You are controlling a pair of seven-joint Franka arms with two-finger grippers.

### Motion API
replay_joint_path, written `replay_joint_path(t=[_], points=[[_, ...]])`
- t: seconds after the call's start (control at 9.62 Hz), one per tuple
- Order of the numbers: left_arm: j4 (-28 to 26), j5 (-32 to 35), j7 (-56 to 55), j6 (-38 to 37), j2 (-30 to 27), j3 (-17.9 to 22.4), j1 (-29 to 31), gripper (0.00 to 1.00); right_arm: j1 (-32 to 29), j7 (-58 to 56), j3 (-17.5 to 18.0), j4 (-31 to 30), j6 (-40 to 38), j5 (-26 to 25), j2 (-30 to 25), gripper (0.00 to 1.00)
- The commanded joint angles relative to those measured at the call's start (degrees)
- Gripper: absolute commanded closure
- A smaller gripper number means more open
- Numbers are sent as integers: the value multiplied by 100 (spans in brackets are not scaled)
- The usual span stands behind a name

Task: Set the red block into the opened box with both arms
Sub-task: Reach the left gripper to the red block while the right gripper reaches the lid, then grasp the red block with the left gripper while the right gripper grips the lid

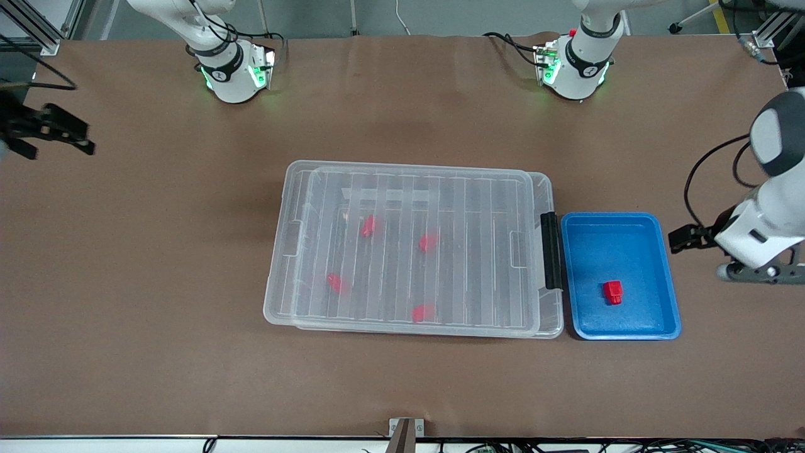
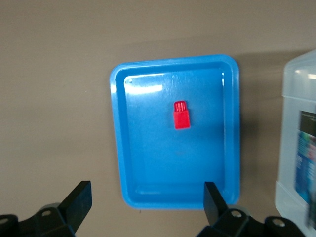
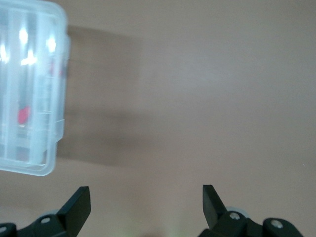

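One red block (image 2: 181, 114) sits mid-frame in the blue tray (image 2: 148, 197); my left gripper (image 2: 148, 202), fingers apart, should straddle its sides. My right gripper (image 3: 146, 205), also apart, waits over bare table.

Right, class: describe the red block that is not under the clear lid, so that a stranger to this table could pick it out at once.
Start at the large clear box in the middle of the table, its ribbed lid lying on it. Beside its black-clip end, toward the left arm's end of the table, sits a smaller blue tray. The red block lies alone and uncovered in that tray; the four others show blurred through the box's lid.
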Motion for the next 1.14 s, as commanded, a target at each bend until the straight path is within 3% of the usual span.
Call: replay_joint_path(t=[0.0,0.1,0.31,0.62,1.04], points=[[-233,140,-903,655,692,-54,-38,0,148,631,526,-112,483,-45,622,0],[-233,140,-1221,919,991,-71,-38,0,367,1061,745,-121,790,-54,1009,0],[-303,140,-1347,1315,1415,-80,-21,0,911,1774,783,-374,1658,-115,1617,0],[-488,166,-1312,1800,1793,-80,32,0,1020,1839,783,-911,2855,-168,2048,0],[-444,158,-1242,2063,2127,-80,41,17,1019,1830,783,-1016,3113,-511,2278,0]])
